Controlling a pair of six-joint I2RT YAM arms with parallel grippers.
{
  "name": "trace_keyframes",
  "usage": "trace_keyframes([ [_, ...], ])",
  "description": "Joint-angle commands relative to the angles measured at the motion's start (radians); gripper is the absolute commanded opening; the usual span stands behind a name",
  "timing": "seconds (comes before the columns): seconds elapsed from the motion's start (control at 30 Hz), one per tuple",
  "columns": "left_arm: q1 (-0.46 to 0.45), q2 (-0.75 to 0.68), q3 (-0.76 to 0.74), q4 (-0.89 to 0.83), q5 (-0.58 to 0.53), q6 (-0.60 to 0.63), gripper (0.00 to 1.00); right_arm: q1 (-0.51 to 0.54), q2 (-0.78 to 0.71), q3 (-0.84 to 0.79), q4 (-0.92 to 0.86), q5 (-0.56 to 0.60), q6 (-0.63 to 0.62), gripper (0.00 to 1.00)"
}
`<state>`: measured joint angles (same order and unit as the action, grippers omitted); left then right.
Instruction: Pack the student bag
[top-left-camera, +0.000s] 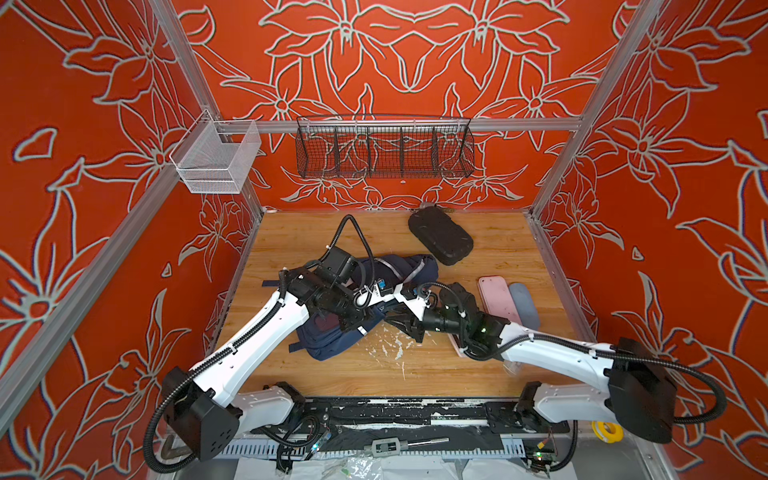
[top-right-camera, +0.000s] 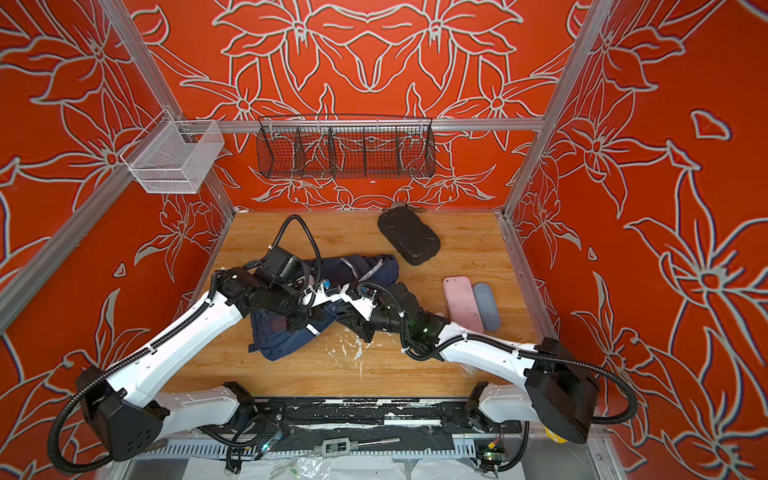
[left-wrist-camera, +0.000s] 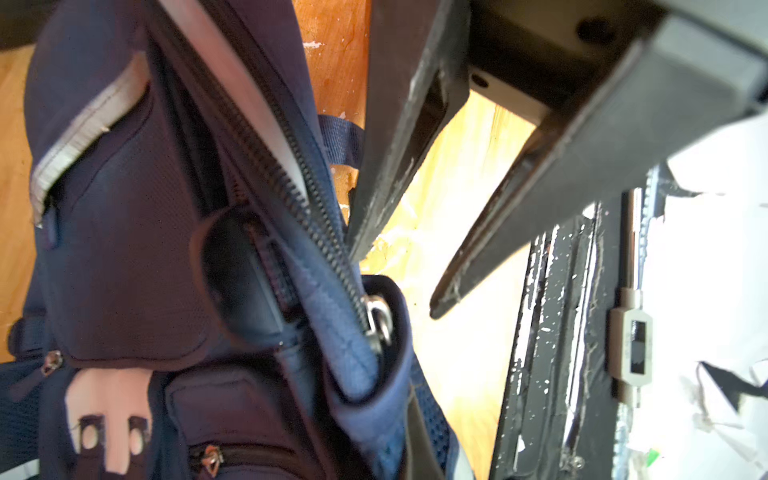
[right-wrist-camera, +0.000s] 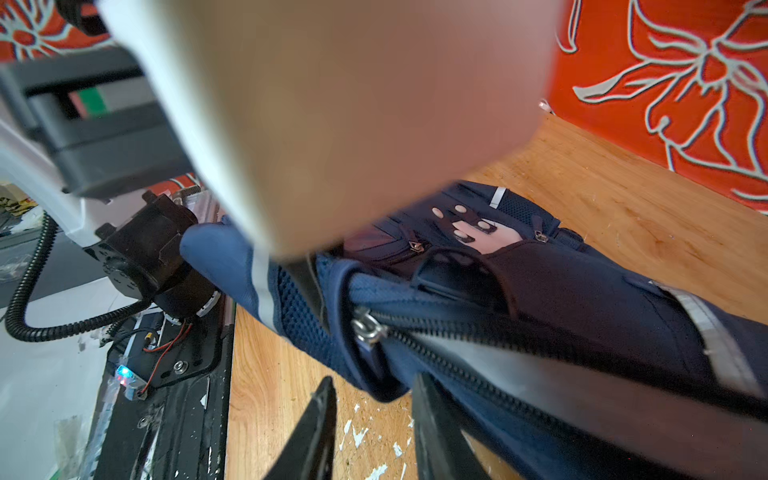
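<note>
A: Where's the student bag (top-left-camera: 328, 347)?
B: Middle of the table (top-left-camera: 436, 374), half covered by the left arm (top-left-camera: 266, 328). Behind it lies a black hard case (top-left-camera: 440, 235); to its right a pink case (top-left-camera: 496, 301) and a grey-blue case (top-left-camera: 524, 305), side by side.
A: The grippers?
B: Left gripper (top-left-camera: 359, 325) clamped on the bag's edge. Right gripper (right-wrist-camera: 374, 380) part-open, holding nothing, beside the zip slider (right-wrist-camera: 368, 328). The zip gapes on grey lining (left-wrist-camera: 243, 95); contents hidden.

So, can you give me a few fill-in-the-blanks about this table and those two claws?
1. The navy backpack lies on a ___ table.
2. The left gripper is clamped on the backpack; the right gripper holds its jaws ___.
3. Beside the pink case lies a grey-blue case; the oval hard case farther back is ___.
Missing words: wooden; open; black.
</note>
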<state>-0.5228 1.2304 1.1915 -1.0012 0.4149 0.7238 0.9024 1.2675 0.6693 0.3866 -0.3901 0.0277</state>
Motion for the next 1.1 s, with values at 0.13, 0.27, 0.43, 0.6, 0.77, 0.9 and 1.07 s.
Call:
trace_keyframes([
  [0.13, -0.07, 0.074, 0.158, -0.121, 0.026, 0.182, 0.0, -0.017, -0.042, -0.067, 0.093, 0.16, 0.07, 0.32],
  [0.27, -0.077, 0.098, 0.171, -0.1, 0.044, 0.138, 0.0, -0.013, 0.0, -0.026, 0.075, 0.086, 0.071, 0.35],
  [0.43, -0.081, 0.17, 0.227, -0.13, 0.057, 0.106, 0.0, -0.012, -0.001, -0.075, 0.177, 0.066, 0.095, 0.4],
  [0.6, -0.11, 0.193, 0.243, -0.115, 0.04, 0.089, 0.0, -0.011, -0.004, -0.078, 0.214, 0.088, 0.092, 0.41],
  [0.77, -0.112, 0.192, 0.228, -0.073, 0.057, 0.032, 0.0, -0.01, 0.004, -0.073, 0.253, 0.0, 0.103, 0.43],
  [0.9, -0.114, 0.197, 0.227, -0.042, 0.093, -0.004, 0.0, -0.005, 0.03, -0.046, 0.227, -0.028, 0.092, 0.43],
  [1.07, -0.115, 0.207, 0.22, -0.031, 0.131, -0.036, 0.0, 0.004, 0.044, -0.036, 0.248, -0.046, 0.102, 0.43],
])
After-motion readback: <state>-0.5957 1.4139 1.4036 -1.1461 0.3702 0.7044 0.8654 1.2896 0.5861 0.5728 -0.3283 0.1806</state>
